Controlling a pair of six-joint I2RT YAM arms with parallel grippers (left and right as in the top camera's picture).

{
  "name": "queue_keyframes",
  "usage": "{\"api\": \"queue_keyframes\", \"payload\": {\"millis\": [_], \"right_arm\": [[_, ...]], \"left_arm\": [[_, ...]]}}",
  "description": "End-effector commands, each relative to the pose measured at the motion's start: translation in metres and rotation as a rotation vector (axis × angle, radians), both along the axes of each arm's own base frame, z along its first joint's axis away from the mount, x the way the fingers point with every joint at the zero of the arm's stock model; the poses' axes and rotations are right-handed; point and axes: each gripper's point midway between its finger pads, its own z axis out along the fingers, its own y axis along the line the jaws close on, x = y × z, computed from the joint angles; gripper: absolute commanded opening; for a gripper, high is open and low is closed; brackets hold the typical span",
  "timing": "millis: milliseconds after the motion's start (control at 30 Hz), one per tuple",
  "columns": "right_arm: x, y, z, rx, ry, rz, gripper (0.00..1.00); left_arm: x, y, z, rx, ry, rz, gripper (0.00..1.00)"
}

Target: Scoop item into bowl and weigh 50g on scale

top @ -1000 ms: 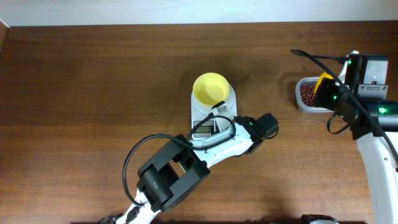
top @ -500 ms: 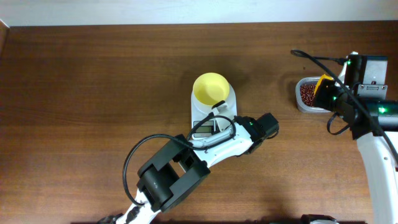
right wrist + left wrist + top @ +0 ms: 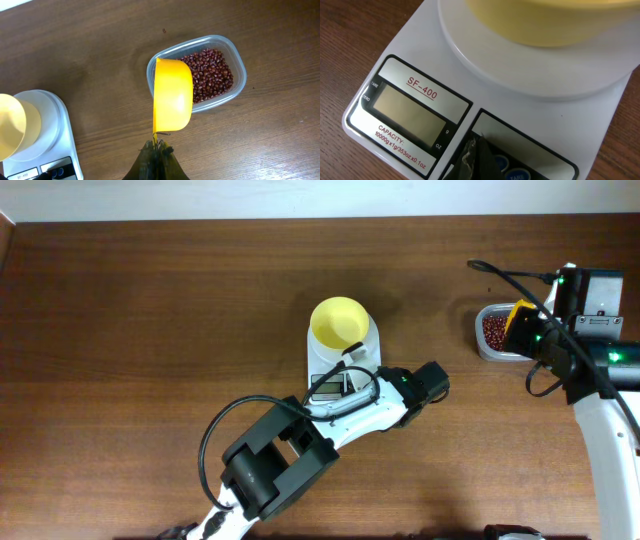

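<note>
The pale-yellow bowl [image 3: 338, 321] stands on the round platform of the white scale [image 3: 370, 350]; it also shows in the left wrist view [image 3: 545, 22] and the right wrist view [image 3: 12, 125]. My left gripper [image 3: 479, 150] is shut, its tip over the scale's button panel beside the blank display [image 3: 407, 111]. My right gripper [image 3: 159, 147] is shut on the handle of a darker yellow scoop [image 3: 172, 95], held empty above the near edge of a clear tub [image 3: 235, 55] holding the red-brown beans [image 3: 210, 75]. The tub sits at the right in the overhead view [image 3: 492, 332].
The scale's edge shows in the right wrist view [image 3: 55, 145] at lower left. A black cable [image 3: 510, 275] runs over the table near the right arm. The table's far edge meets a white wall at the top.
</note>
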Motion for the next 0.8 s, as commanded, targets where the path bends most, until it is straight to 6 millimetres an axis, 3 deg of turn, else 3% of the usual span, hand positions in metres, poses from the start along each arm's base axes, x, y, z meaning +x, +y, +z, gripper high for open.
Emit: {"api": "queue_keyframes", "payload": {"millis": [0,767], "right_arm": [[0.0032,-0.0015,0.0061,0.004,-0.015,-0.004,0.04],[0.0041,-0.0016,0.0067,0.003,-0.019,-0.004,0.04]], "left_arm": [[0.0026,0.0104,-0.0111,0.013,0.017,0.034,0.00],[-0.0048,0.0034,-0.0172,-0.023,0.063,0.025,0.00]]}}
